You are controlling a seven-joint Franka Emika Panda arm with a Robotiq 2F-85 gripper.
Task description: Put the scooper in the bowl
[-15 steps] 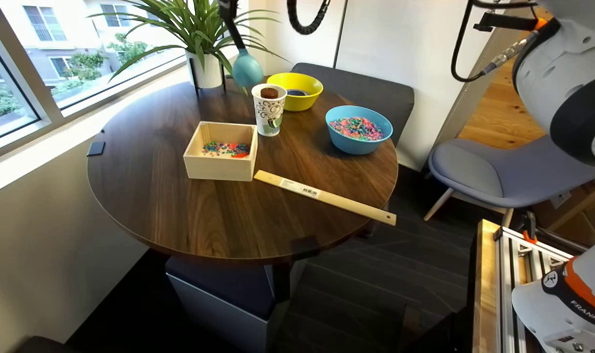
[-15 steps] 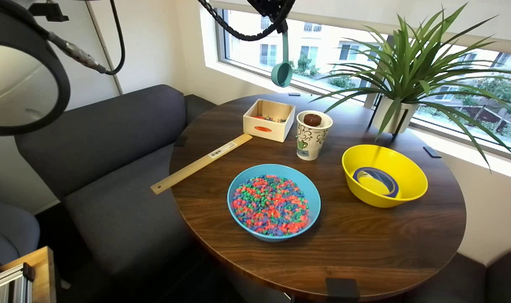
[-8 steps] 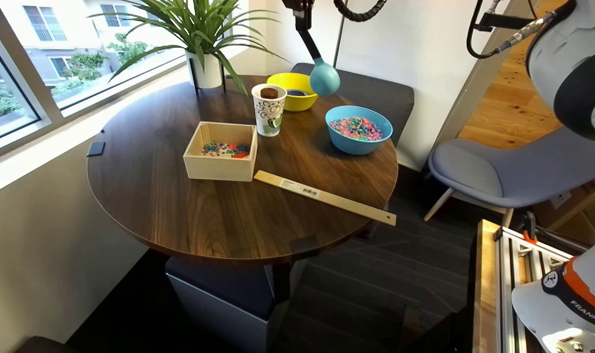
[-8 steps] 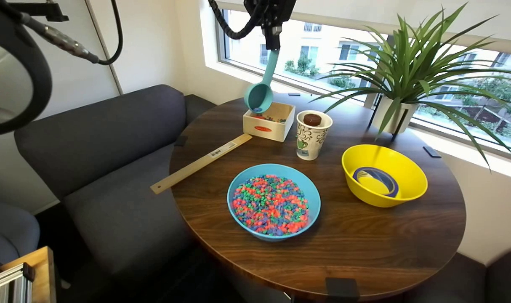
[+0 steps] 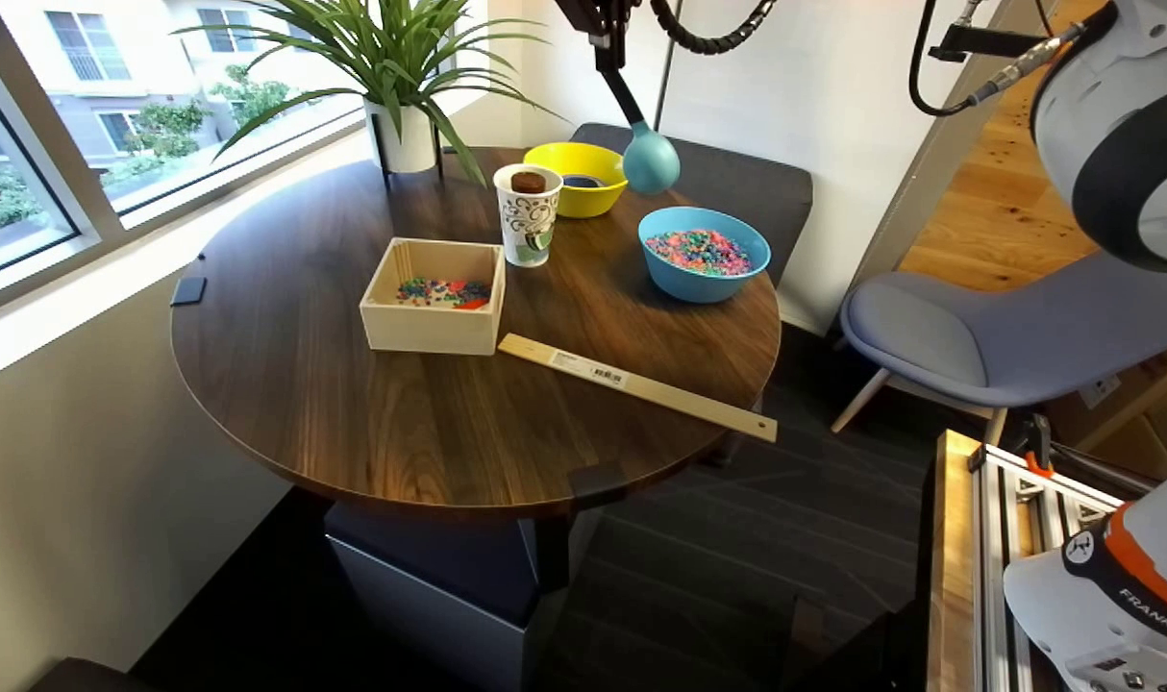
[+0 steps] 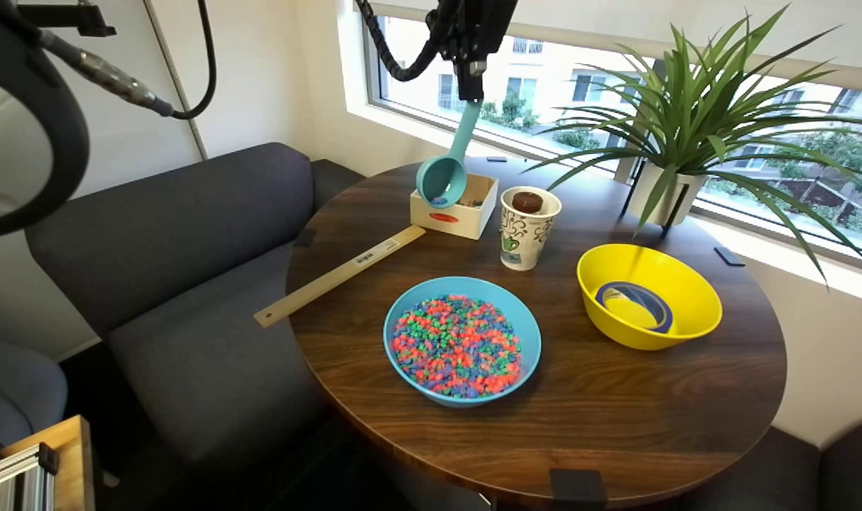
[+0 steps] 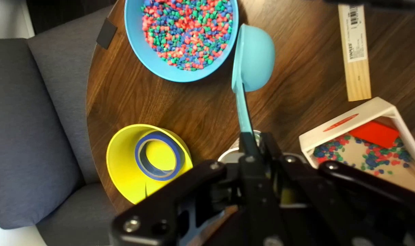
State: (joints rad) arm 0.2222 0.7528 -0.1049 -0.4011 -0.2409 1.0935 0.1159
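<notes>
One scoop (image 7: 257,58), pinched in the gripper (image 6: 471,94), is held aloft, apart from the blue bowl (image 5: 689,286); grasping appears complete, placement and release remaining.

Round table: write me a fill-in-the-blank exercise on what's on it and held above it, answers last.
The gripper grips the scooper by its ____.
The yellow bowl holds a roll of ____.
Coloured bits lie in the blue bowl and in the pale square ____.
In the wrist view, the label on the wooden ruler reads ____.

Missing words: handle; tape; box; STAPLES.
</notes>
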